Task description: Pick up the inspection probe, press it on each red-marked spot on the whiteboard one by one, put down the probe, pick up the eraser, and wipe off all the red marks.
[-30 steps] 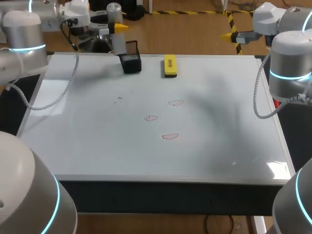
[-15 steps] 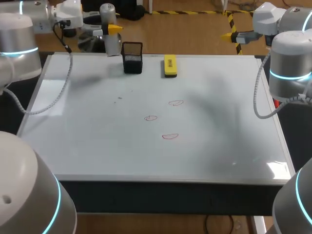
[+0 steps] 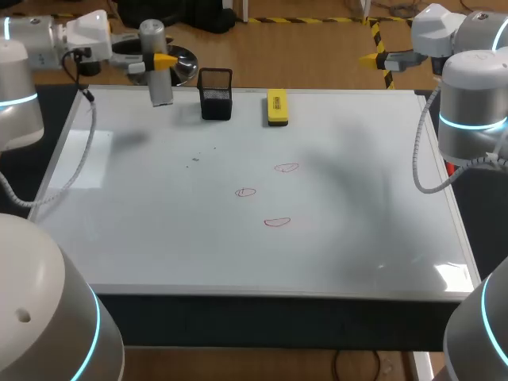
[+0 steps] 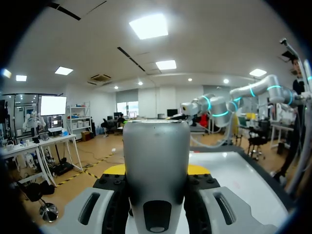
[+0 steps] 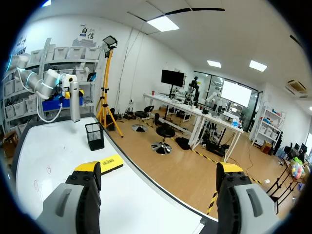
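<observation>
Black cup, prob. wire mesh, stands upright nr the far edge.

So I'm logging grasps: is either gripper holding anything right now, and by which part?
The left gripper holds the inspection probe, clamped around the middle of its grey barrel. The right gripper is open and holds nothing.

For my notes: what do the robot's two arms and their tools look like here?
The left arm and right arm are thick silver-grey cylinders with white joint housings and glowing cyan rings. A pale grey cable loops beside each. The left tool and right tool each have two grey fingers with a dark oval slot and bright yellow tips.
</observation>
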`<state>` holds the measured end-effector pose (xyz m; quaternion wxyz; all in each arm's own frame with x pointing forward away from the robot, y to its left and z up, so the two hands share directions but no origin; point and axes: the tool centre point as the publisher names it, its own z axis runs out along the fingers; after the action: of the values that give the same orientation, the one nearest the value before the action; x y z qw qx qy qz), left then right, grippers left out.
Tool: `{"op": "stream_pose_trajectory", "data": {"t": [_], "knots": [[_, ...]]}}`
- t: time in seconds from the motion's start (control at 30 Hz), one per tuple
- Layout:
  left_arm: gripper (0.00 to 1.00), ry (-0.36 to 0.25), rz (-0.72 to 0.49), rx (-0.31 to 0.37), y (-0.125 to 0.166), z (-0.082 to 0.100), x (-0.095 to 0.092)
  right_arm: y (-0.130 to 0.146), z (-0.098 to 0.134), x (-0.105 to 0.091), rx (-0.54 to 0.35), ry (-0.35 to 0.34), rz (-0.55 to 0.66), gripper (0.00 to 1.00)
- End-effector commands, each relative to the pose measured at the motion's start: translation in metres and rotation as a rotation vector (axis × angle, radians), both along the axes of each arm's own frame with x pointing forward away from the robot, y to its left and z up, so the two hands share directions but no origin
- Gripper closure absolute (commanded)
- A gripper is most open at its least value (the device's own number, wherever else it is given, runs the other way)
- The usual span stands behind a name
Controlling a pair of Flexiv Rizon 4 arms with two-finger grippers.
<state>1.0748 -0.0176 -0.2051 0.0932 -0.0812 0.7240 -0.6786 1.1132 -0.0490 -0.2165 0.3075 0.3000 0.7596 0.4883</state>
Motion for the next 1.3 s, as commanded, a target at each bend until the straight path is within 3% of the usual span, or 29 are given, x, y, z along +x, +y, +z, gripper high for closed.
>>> {"op": "stream_pose_trajectory", "data": {"t": [0.03,0.6,1.3], "knots": [[1.0,0.005,0.056,0.004,0.011,-0.004,-0.012,0.0,0.0,0.0,-0.001,0.001,0.001,0.0],[1.0,0.144,0.096,0.016,0.027,-0.042,-0.015,0.0,0.0,0.0,-0.001,0.001,0.001,0.0],[1.0,0.145,0.099,0.018,0.026,-0.043,-0.015,0.0,0.0,0.0,-0.001,0.001,0.001,0.0]]}}
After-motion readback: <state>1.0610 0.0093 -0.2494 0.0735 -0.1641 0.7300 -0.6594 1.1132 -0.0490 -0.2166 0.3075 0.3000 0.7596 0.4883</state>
